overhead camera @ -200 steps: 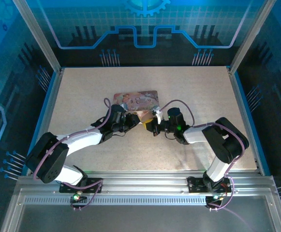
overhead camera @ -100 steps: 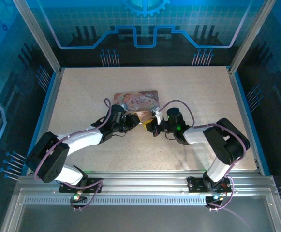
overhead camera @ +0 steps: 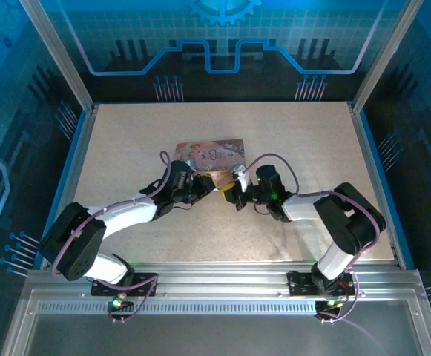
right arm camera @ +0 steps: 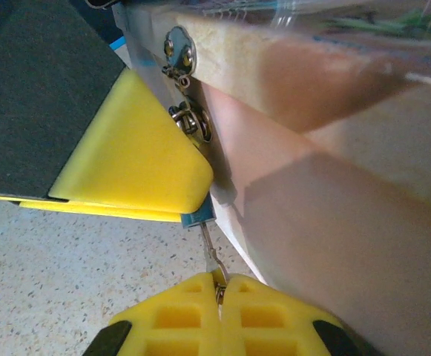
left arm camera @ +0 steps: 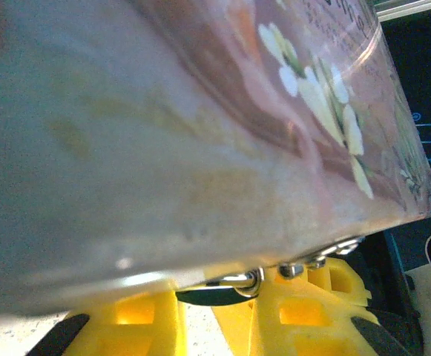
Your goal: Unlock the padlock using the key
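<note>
The padlock (right arm camera: 197, 218) is a tiny blue body hanging at the front edge of the pink tin (overhead camera: 209, 152). In the left wrist view the padlock (left arm camera: 211, 295) shows dark, with its silvery shackle hooked to the tin's latch. My left gripper (left arm camera: 208, 311) is shut on it, yellow fingers (right arm camera: 137, 159) covering most of the body. The key (right arm camera: 211, 248) is a thin metal shaft running up into the padlock's underside. My right gripper (right arm camera: 219, 289) is shut on the key's head. From above, the left gripper (overhead camera: 206, 185) and right gripper (overhead camera: 228, 191) meet tip to tip.
The tin (right arm camera: 334, 222) lies mid-table, its wall close beside both grippers. The speckled tabletop (overhead camera: 289, 141) stretches to the back and sides. Metal frame posts and blue walls (overhead camera: 393, 148) enclose the table.
Both grippers keep their holds in place. The right arm's elbow has drifted slightly to the right.
</note>
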{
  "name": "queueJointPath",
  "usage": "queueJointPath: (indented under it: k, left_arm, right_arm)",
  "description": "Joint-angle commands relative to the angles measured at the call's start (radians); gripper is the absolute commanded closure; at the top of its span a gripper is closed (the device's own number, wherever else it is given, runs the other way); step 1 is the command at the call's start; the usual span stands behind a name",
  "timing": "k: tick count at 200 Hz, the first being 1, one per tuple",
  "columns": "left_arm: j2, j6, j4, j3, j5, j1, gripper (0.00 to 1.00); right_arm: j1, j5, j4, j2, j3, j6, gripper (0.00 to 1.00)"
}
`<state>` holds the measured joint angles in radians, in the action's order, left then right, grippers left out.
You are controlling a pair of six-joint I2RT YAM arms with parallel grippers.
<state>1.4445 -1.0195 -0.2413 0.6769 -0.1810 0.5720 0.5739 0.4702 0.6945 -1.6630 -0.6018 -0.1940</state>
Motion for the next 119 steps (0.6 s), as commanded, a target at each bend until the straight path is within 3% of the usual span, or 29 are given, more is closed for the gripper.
queueJointPath:
  k: [1,54,119]
  left_arm:
    - [-0.007,0.0,-0.059,0.006,-0.288,0.063,0.9]
    - [-0.004,0.004,-0.061,0.01,-0.306,0.063,0.9]
    - [-0.01,-0.011,-0.067,0.006,-0.308,0.062,0.9]
  right_arm:
    - [0.043,0.202,0.211,0.001,-0.093,-0.04,0.98]
    - [0.047,0.22,0.288,-0.027,-0.13,-0.111,0.98]
    - [0.033,0.116,0.337,-0.003,-0.075,-0.115,0.98]
